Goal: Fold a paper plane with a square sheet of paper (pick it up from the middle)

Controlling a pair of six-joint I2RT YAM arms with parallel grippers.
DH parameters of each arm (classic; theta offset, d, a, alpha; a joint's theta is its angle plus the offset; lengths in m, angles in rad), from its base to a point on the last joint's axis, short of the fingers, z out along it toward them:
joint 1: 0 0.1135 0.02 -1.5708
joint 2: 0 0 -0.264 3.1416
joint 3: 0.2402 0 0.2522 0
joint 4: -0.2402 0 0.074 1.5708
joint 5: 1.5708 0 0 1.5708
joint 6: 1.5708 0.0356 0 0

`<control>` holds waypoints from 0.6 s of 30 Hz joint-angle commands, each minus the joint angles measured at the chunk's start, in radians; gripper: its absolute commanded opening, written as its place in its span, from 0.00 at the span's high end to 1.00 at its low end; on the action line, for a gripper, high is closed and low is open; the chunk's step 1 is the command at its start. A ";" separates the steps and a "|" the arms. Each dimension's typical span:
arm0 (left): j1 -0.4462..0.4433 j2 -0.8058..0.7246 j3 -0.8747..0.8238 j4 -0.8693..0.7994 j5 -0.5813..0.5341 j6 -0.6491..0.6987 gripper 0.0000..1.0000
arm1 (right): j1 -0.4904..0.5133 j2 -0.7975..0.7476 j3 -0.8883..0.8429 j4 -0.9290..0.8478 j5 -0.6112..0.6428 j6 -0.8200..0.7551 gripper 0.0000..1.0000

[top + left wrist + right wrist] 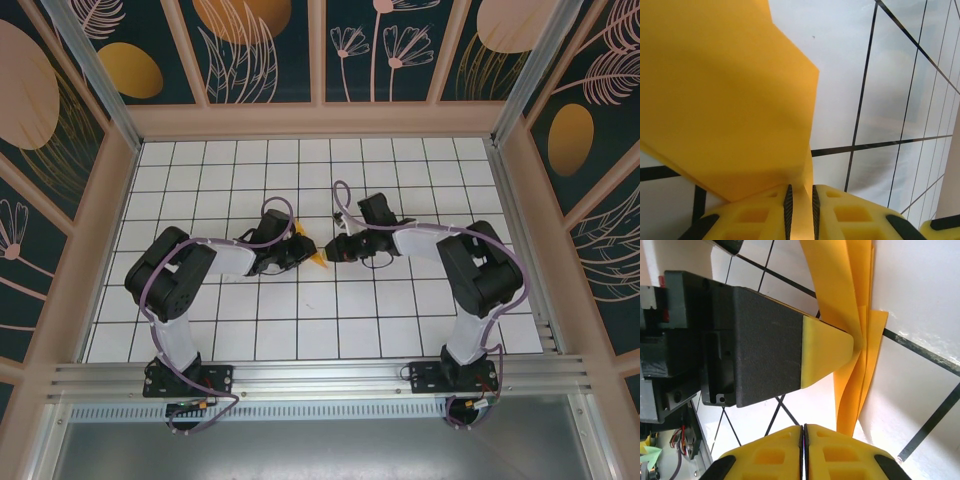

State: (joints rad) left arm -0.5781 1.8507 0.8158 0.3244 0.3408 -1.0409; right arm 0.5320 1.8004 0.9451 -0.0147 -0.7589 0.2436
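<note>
The square sheet of paper [316, 256] is orange-yellow and folded into layers, small between the two grippers at mid-table. In the left wrist view the paper [725, 100] spreads up and left, and a strip of it runs between the pads of my left gripper [801, 192], which is shut on it. From the right wrist, the left gripper's yellow fingertip [827, 352] pinches the paper [840, 275] where its layers meet. My right gripper [804, 429] is shut with nothing between its pads, just right of the paper's lower edge. I cannot tell the paper's overall shape.
The white grid-tiled table [300, 330] has free room around the arms. Wooden rails and patterned wall panels [320, 118] enclose it at the back and sides. My left gripper [303, 248] and right gripper [338, 248] nearly meet tip to tip.
</note>
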 commanded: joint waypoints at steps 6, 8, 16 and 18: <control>0.009 0.030 -0.007 -0.111 -0.069 0.004 0.87 | 0.049 0.105 0.097 -0.058 0.036 0.005 0.97; 0.010 0.031 -0.009 -0.112 -0.070 0.003 0.88 | 0.055 0.125 0.115 -0.068 0.044 0.002 0.98; 0.009 0.033 -0.004 -0.124 -0.078 0.004 0.89 | 0.059 0.175 0.138 -0.107 0.110 0.023 1.00; 0.009 0.035 0.001 -0.131 -0.082 0.006 0.89 | 0.059 0.170 0.116 -0.106 0.109 0.026 1.00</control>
State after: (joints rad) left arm -0.5781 1.8507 0.8181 0.3008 0.3206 -1.0409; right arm 0.5892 1.9572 1.0668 -0.0868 -0.6807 0.2516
